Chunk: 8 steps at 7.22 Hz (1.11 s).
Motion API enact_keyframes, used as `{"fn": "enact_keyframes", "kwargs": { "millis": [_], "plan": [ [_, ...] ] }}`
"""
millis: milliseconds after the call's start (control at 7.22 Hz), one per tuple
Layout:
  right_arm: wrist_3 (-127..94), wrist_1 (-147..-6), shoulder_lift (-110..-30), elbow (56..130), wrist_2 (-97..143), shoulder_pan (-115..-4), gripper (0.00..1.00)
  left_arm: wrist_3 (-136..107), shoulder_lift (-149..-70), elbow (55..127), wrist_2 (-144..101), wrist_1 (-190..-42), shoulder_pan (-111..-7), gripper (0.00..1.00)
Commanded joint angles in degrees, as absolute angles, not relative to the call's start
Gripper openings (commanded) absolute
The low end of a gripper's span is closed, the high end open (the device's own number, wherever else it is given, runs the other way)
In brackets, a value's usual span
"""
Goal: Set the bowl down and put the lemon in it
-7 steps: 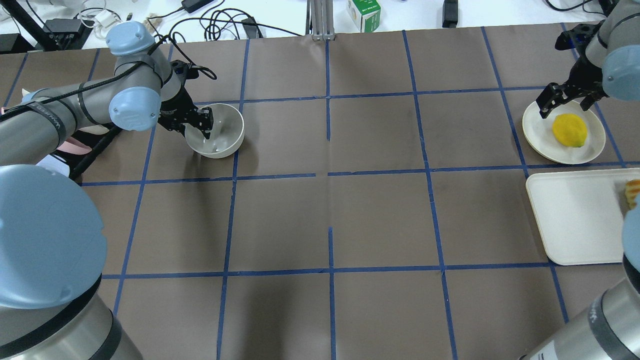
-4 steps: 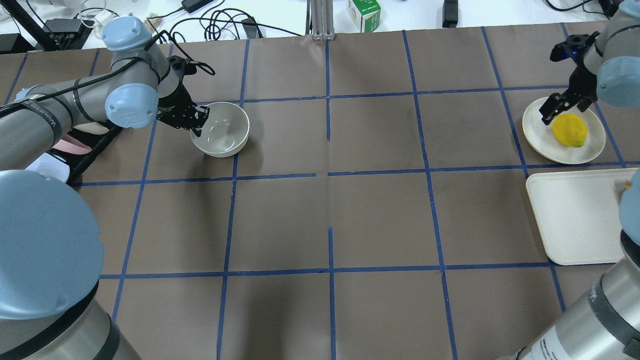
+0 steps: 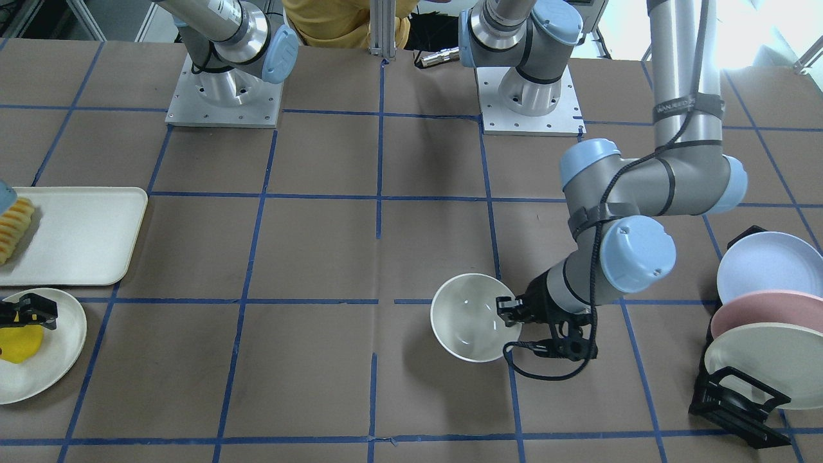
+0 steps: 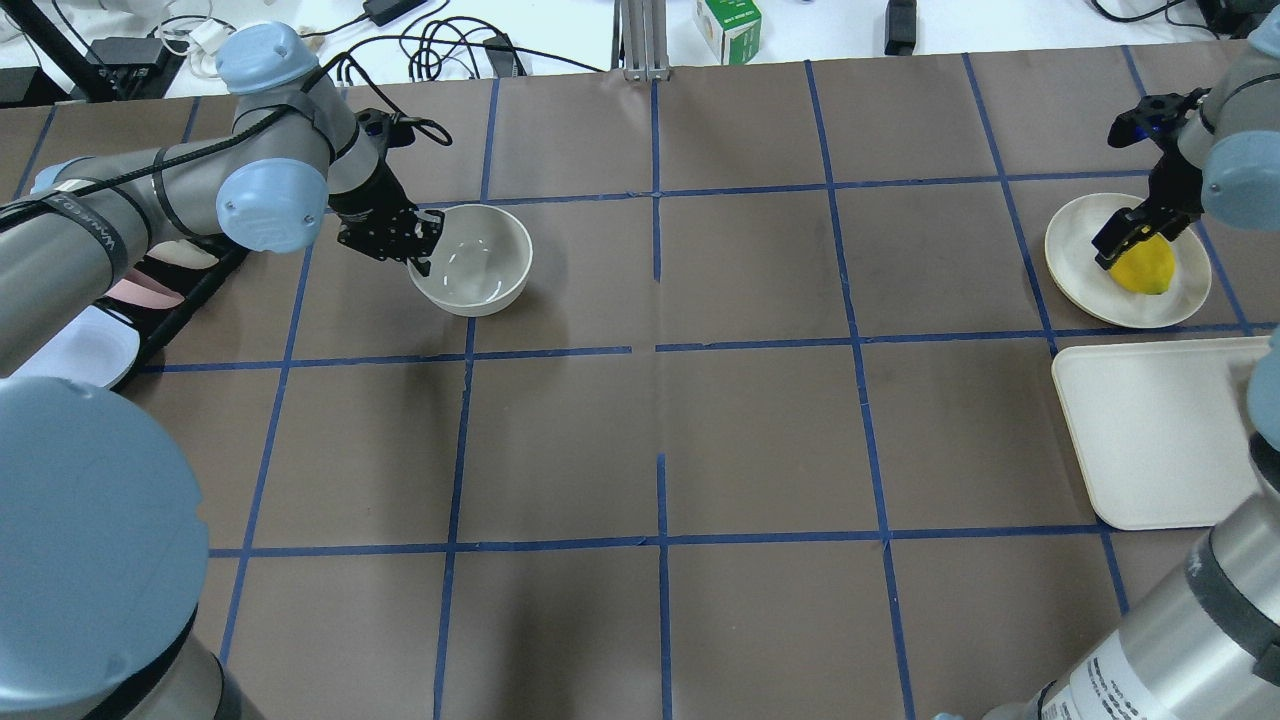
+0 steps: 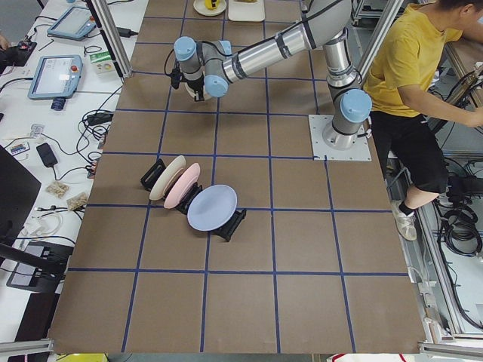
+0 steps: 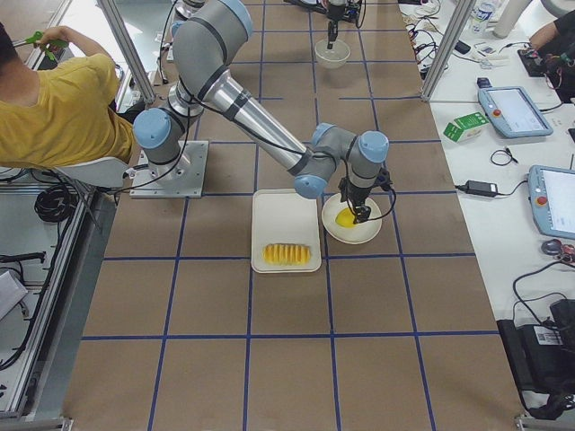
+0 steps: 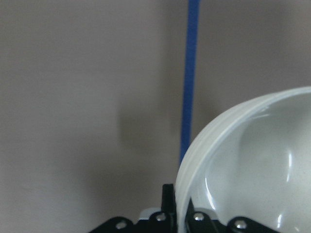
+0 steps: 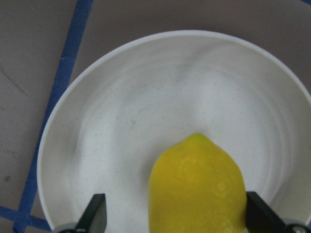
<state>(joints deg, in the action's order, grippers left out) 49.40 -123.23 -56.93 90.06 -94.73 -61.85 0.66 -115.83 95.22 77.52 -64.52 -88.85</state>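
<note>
The off-white bowl (image 4: 480,262) hangs from my left gripper above the table's far left; it also shows in the front view (image 3: 464,318). My left gripper (image 4: 418,248) is shut on the bowl's left rim, and the left wrist view shows the rim (image 7: 204,145) pinched between its fingers. The yellow lemon (image 4: 1146,268) lies on a shallow off-white plate (image 4: 1075,262) at the far right. My right gripper (image 4: 1135,232) is open and low over the lemon. In the right wrist view its fingers (image 8: 97,216) stand on either side of the lemon (image 8: 194,179).
A cream tray (image 4: 1150,440) lies just in front of the plate and holds a ridged, bread-like piece. A black rack with pastel plates (image 3: 762,308) stands at the robot's left. Cables and a green box (image 4: 728,28) lie beyond the far edge.
My left gripper has carried the bowl to the right, toward the table's middle. My right gripper has come down and closer over the lemon, now straddling it.
</note>
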Motion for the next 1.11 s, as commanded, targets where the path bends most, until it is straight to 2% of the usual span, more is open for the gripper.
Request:
{"fn": "enact_keyframes", "kwargs": {
  "millis": [0,138,415,692,831,969],
  "plan": [
    [48.43,-123.31,-56.51,89.83,-94.92,-61.79,0.05,-9.96,-114.95,101.40,76.28,-53.70,-96.91,0.00],
    [48.43,-122.61,-56.95,89.91,-95.18,-61.79,0.00,-14.11,-115.83,103.17,76.38,-49.18,-98.68,0.00],
    [43.99,-119.56,-59.05,89.82,-95.71,-61.79,0.00,-16.88,-115.93,102.57,76.46,-47.47,-99.32,0.00],
    [32.48,-111.32,-65.53,89.91,-94.23,-63.71,0.00,-17.67,-116.45,103.44,76.38,-46.84,-99.93,0.00],
    [27.47,-108.05,-68.18,89.91,-92.30,-66.59,0.00,-18.10,-116.46,103.53,76.55,-46.76,-100.37,0.99],
    [19.50,-105.23,-71.42,89.91,-92.20,-70.54,0.00,-17.50,-114.71,101.88,76.64,-47.37,-99.94,1.00]
  ]
}}
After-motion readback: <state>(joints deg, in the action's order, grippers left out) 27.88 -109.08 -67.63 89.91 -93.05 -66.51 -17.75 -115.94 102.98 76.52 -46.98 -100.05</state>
